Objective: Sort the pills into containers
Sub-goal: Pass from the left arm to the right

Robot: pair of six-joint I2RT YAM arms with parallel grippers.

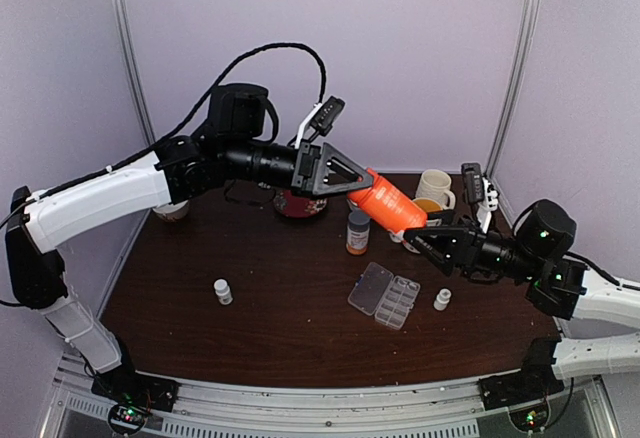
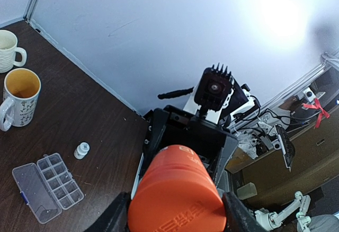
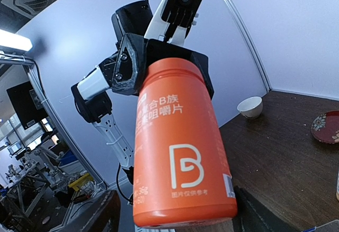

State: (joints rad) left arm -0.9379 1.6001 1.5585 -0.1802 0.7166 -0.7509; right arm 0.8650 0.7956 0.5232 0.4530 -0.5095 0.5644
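Observation:
An orange bottle [image 1: 392, 206] hangs tilted in the air over the table, and my left gripper [image 1: 362, 184] is shut on its cap end [image 2: 177, 200]. The bottle's flat base [image 3: 183, 213] sits between the fingers of my right gripper [image 1: 420, 237]. Those fingers straddle it, and a thin gap shows beside the left finger [image 3: 103, 211]. Below lies the clear organiser box [image 1: 385, 296] with its containers uncovered and the lid folded back [image 2: 47, 187]. No pills can be made out.
A grey-capped amber bottle [image 1: 357, 231] stands just under the orange one. Small white vials [image 1: 223, 291] [image 1: 442, 299] stand on either side of the box. Mugs [image 1: 434, 188] and a red bowl [image 1: 300, 203] line the back, with a small bowl [image 1: 172, 210] at the far left.

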